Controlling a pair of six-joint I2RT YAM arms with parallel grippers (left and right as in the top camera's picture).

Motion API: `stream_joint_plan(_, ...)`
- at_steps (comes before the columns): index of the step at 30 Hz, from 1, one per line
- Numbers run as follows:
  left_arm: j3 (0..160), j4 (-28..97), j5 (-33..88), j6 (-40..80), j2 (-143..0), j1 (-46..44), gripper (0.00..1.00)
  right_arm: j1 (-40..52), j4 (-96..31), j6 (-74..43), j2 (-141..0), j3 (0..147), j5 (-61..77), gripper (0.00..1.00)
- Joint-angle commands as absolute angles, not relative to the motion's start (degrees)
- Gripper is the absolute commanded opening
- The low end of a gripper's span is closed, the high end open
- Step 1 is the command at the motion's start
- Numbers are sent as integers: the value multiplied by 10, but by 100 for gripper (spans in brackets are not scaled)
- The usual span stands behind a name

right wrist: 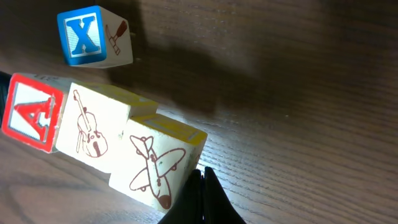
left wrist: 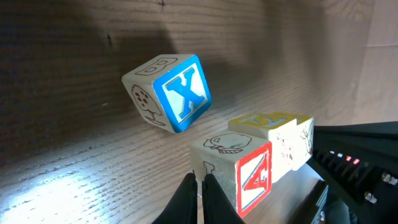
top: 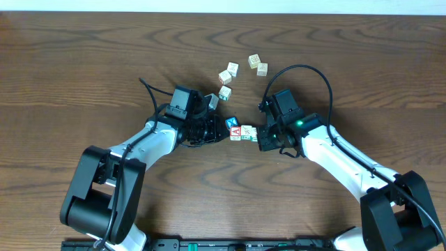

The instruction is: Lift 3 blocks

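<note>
Three blocks form a tight row between my two grippers. The red "A" block point(top: 235, 131) point(left wrist: 249, 171) point(right wrist: 31, 112) is at the left end. A cream block with a violin drawing point(top: 246, 132) point(right wrist: 93, 127) is in the middle, and a cream block with an airplane drawing point(top: 253, 134) point(right wrist: 155, 162) is at the right end. My left gripper point(top: 227, 130) point(left wrist: 200, 186) is shut, its fingertips pressed against the "A" block's outer side. My right gripper point(top: 259, 137) point(right wrist: 202, 186) is shut too, pushing on the airplane block's end. The row seems to hang slightly above the wood.
A blue "X" cube point(top: 232, 122) point(left wrist: 177, 93) point(right wrist: 87, 37) lies just behind the row, apart from it. Several loose cream cubes point(top: 225, 75) are scattered farther back, with two more point(top: 258, 65) to their right. Brown wooden table point(top: 83, 77) all around.
</note>
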State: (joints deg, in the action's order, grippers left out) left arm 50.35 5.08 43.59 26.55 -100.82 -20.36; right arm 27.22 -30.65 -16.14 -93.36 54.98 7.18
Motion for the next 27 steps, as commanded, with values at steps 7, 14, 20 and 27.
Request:
stream_joint_plan(7, 529, 43, 510, 258, -995, -220, 7, 290, -293, -198, -919, 555, 152, 1)
stream_joint_plan(14, 529, 43, 510, 258, -995, -220, 7, 289, -293, -208, -919, 555, 148, 1)
stream_joint_plan(20, 529, 43, 510, 258, -995, -220, 7, 290, -293, -207, -919, 555, 149, 1)
stream_joint_plan(27, 529, 43, 510, 258, -994, -220, 7, 290, -291, -205, -919, 555, 149, 1)
